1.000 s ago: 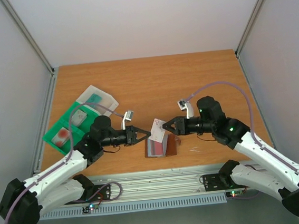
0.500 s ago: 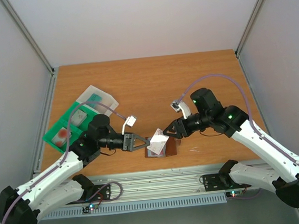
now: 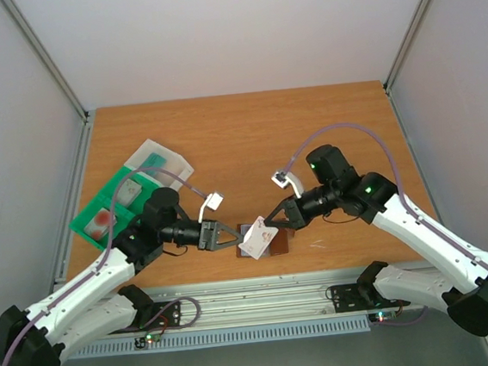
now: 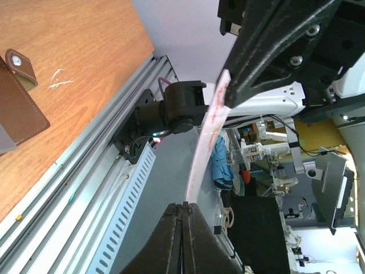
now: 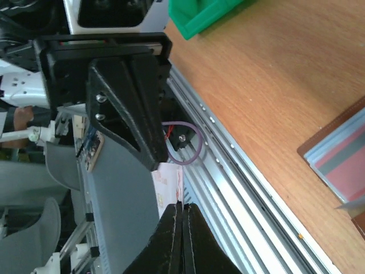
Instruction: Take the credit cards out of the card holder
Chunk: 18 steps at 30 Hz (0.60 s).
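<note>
Pale thin rectangular credit card (image 3: 254, 241) is held over the open flat brown card holder (image 3: 277, 243) by the wooden table's (image 3: 308, 125) near edge, pinched at opposite ends by the left gripper (image 3: 239, 235) and right gripper (image 3: 266, 226).

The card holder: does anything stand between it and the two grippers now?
Yes. A pale card, pinched at opposite edges by the left gripper and the right gripper, hangs over the card holder's left part in the top view. Nothing else visible lies between.
</note>
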Motion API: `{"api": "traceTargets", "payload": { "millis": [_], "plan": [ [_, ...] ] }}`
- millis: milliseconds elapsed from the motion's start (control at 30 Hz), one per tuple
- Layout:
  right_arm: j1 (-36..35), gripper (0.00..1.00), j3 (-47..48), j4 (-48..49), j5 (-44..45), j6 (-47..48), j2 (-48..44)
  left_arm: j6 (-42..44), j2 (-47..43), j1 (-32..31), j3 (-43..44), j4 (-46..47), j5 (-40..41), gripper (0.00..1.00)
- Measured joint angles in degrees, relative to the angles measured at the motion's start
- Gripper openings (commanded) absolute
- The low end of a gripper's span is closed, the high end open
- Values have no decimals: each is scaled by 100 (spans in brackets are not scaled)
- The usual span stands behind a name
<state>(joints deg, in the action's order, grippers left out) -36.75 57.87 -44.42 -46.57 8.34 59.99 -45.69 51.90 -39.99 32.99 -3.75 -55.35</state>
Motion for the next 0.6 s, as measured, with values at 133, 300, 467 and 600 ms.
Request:
{"api": "traceTargets", "payload": {
  "millis": [133,300,467,600],
  "plan": [
    [0,1,-39,162,-133,-85,-155,0,-101,0,15,-111,192,33],
    [-2,1,-140,424,-94,-402,-367,-46,-487,0,234,-505,706,69],
    [-2,1,-444,1106,87,-1196,-678,-114,-1003,0,518,-876,1451,77],
    [-2,1,-667,1862,297,-1945,-763,-295,-1390,0,525,-1062,2035,77]
  ]
}}
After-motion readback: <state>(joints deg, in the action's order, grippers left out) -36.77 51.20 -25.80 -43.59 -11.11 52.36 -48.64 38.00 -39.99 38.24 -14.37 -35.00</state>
